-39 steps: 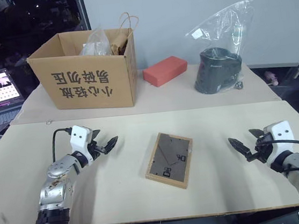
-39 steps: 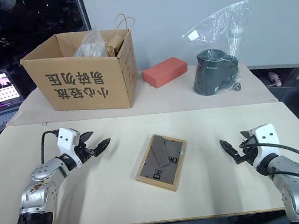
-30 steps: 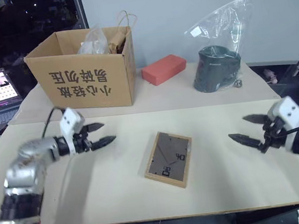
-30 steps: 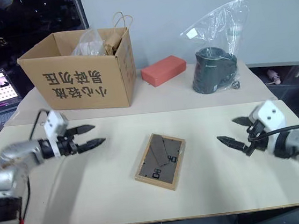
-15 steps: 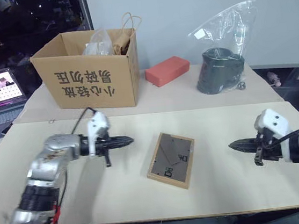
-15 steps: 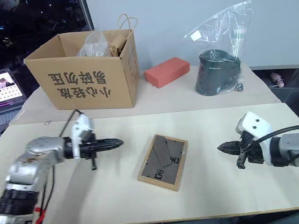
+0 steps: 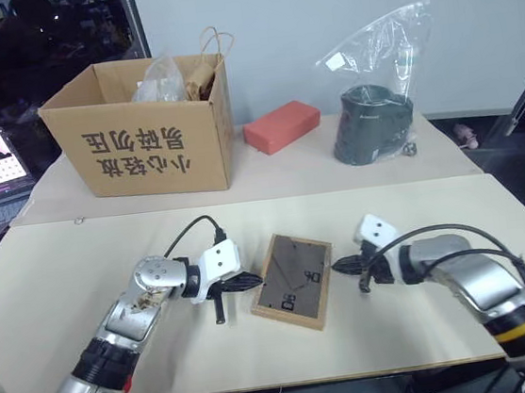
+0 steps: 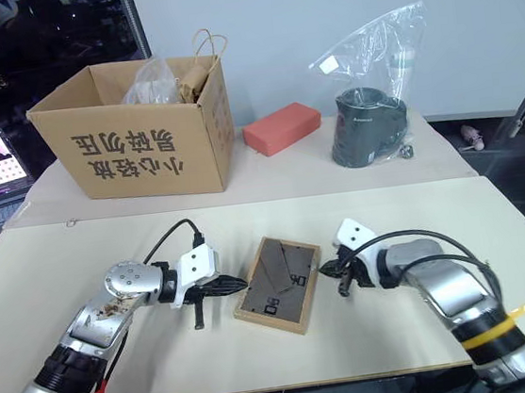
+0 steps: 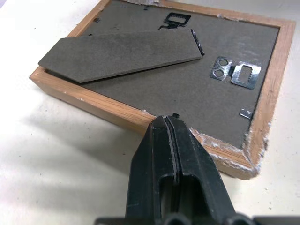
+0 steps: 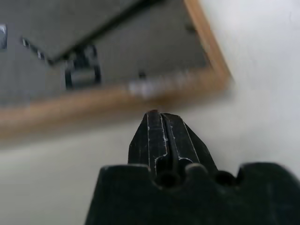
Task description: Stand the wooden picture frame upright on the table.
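Beige table [image 7: 82, 274] bears the face-down wooden picture frame [image 7: 293, 280] flanked by closed claws.

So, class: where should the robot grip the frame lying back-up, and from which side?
Grip the frame by its two long wooden edges, one gripper from each side. It lies flat, back up, so only the rims offer purchase; both shut grippers flank them.

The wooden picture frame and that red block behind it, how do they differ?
The wooden picture frame is thin, light wood around a dark grey-brown back, lying face down between both shut grippers; the red block is thick, solid red, farther back near the cardboard box. Both are rectangular and rest on the table.
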